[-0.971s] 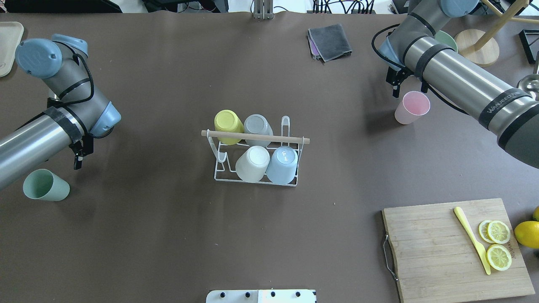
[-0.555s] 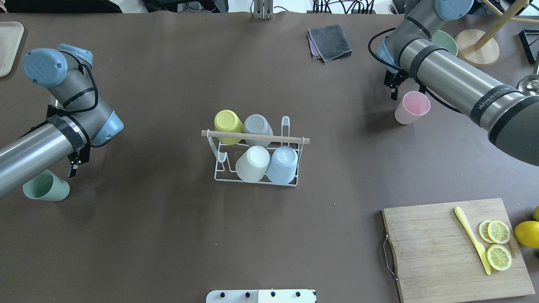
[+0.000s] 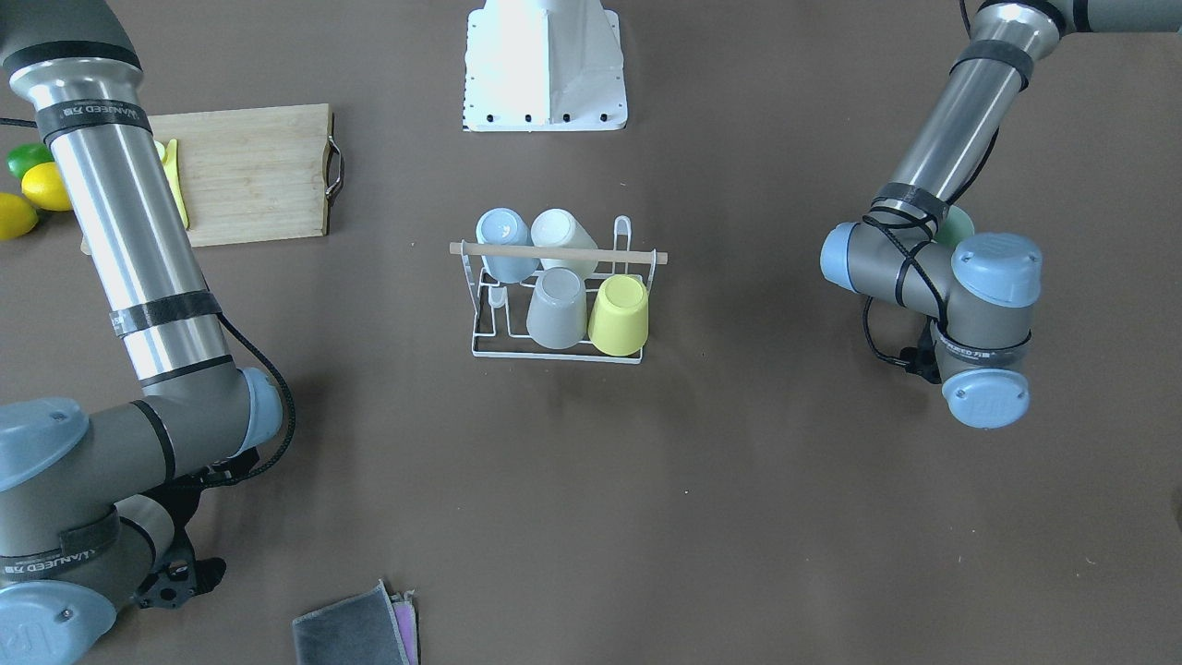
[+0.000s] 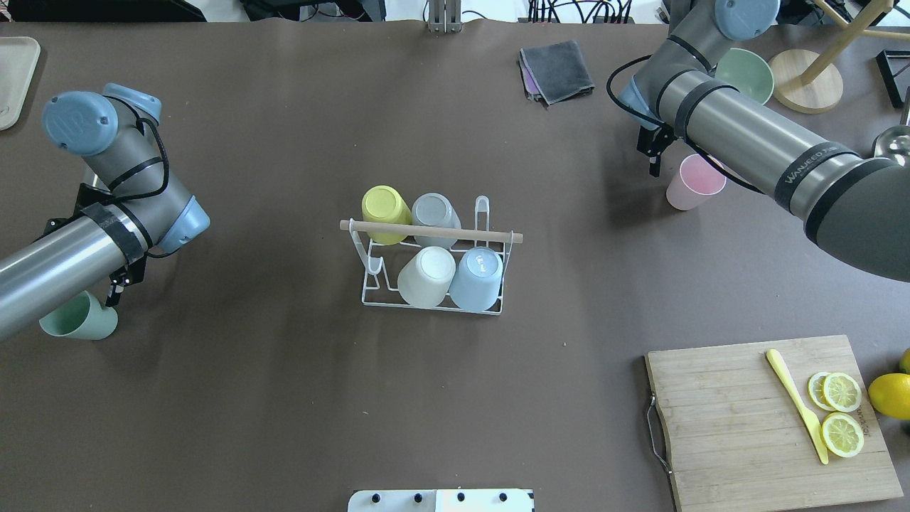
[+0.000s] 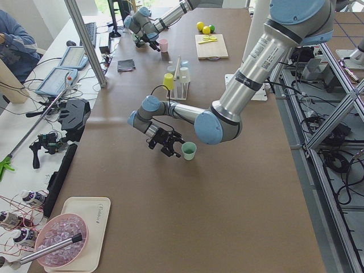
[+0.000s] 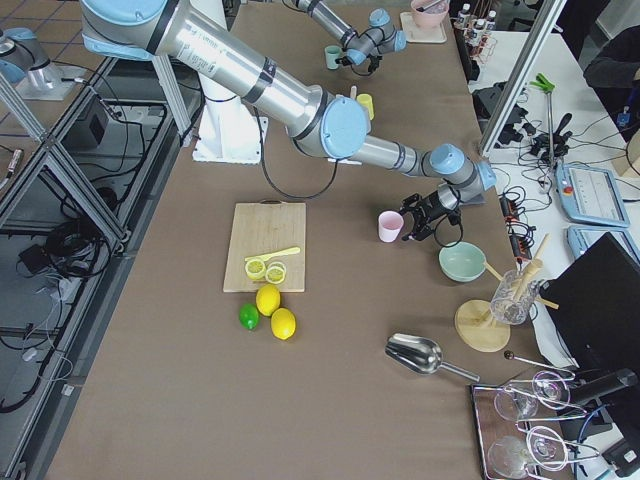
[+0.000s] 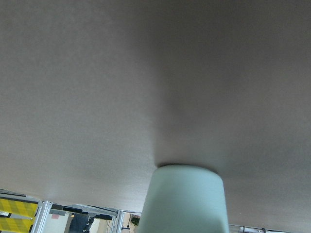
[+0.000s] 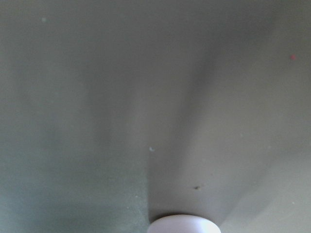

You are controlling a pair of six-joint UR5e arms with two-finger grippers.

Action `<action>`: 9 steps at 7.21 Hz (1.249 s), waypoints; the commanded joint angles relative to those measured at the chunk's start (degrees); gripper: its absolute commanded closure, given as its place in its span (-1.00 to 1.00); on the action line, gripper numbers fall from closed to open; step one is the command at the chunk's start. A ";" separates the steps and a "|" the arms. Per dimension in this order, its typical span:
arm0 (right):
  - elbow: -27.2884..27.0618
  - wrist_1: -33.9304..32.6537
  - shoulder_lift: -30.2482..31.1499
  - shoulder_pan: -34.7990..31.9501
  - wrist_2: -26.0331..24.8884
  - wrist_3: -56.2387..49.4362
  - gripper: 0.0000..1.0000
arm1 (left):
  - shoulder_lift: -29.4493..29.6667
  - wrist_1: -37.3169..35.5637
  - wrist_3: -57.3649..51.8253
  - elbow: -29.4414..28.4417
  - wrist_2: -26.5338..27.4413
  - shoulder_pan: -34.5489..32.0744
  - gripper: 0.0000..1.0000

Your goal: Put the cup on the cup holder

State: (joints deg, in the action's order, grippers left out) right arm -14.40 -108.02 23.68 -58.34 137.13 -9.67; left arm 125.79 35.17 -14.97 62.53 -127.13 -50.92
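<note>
**A:** Where does the cup holder sit?

**B:** The cup holder point(image 4: 455, 233) stands in the middle of the desk point(image 4: 284, 398), between the two arms and well apart from both. Four cups hang upside down on it. A yellow cup point(image 4: 386, 206) and a grey cup point(image 4: 435, 212) are in the row farther from the robot. A cream cup point(image 4: 426, 276) and a pale blue cup point(image 4: 478, 277) are in the nearer row.

**A:** Any cups off it?

**B:** Two. A green cup point(image 5: 189, 150) stands mouth up on the desk at the robot's left. A pink cup point(image 6: 390, 226) stands the same way at its right, near a green bowl point(image 4: 746, 75).

**A:** And the grippers?

**B:** The left gripper point(image 5: 170, 149) hangs low, just beside the green cup, and its wrist view shows the cup's wall close up. The right gripper point(image 6: 418, 222) is low, just beside the pink cup. I cannot tell whether either one touches its cup. Their fingers are spread open. Both cups rest on the desk.
</note>
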 commanded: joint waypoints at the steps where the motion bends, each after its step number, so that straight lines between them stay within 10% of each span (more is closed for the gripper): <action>1: 1.56 0.00 -0.92 1.21 -0.37 -0.43 -1.00 | -0.02 0.08 -0.14 0.05 0.56 0.47 -0.94; 9: 3.41 -0.09 -1.53 1.21 -2.83 -2.55 -1.00 | 0.07 0.34 -0.23 0.14 1.36 0.73 -0.93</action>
State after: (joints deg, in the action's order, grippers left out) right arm -11.48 -108.11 22.15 -57.20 134.70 -12.18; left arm 125.86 35.49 -15.17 62.64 -125.61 -50.26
